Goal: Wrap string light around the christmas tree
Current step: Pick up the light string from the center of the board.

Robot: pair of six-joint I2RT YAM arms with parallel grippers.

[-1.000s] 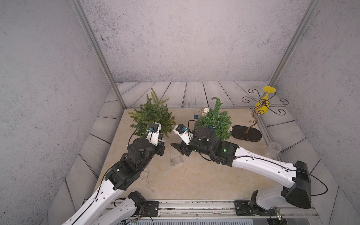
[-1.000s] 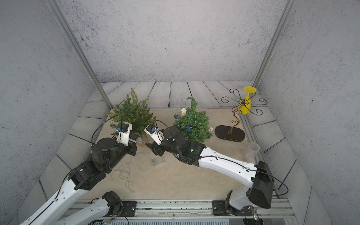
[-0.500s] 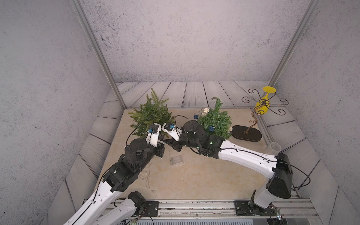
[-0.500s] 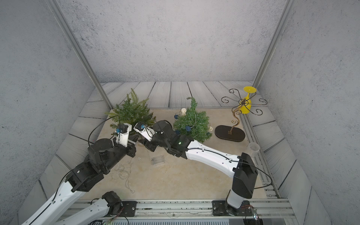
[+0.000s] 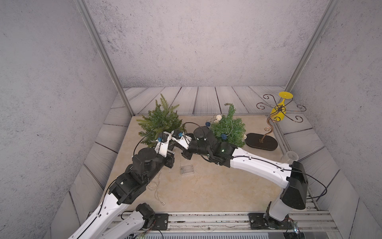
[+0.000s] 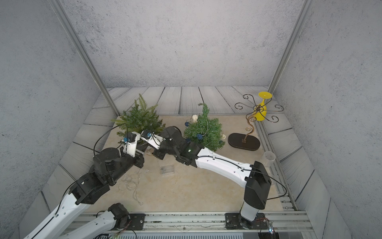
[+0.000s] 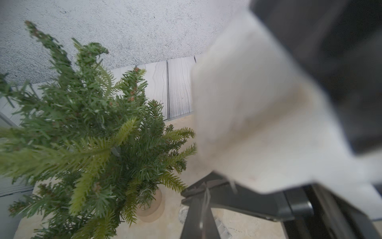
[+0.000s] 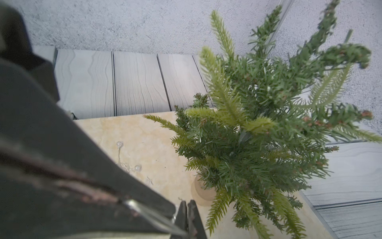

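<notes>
White arms (image 5: 109,204) (image 5: 260,165) meet — left gripper (image 7: 203,198), right gripper (image 8: 187,205) pinching string light (image 6: 129,182).

christmas tree (image 5: 160,122): green, upright on round wooden base, 11 o'clock on the mat. string light (image 6: 129,182): thin clear wire, loose tangle, 6 o'clock from tree.

Both top views hang high overhead, tilted down toward the grey speckled back wall (image 5: 196,41), taking in the whole beige marbled tabletop (image 5: 217,186). Each wrist camera rides close behind its jaws, left gripper (image 7: 203,186) and right gripper (image 8: 187,204), sharing the bushy green artificial fir tree (image 7: 93,134) just ahead of both.
</notes>
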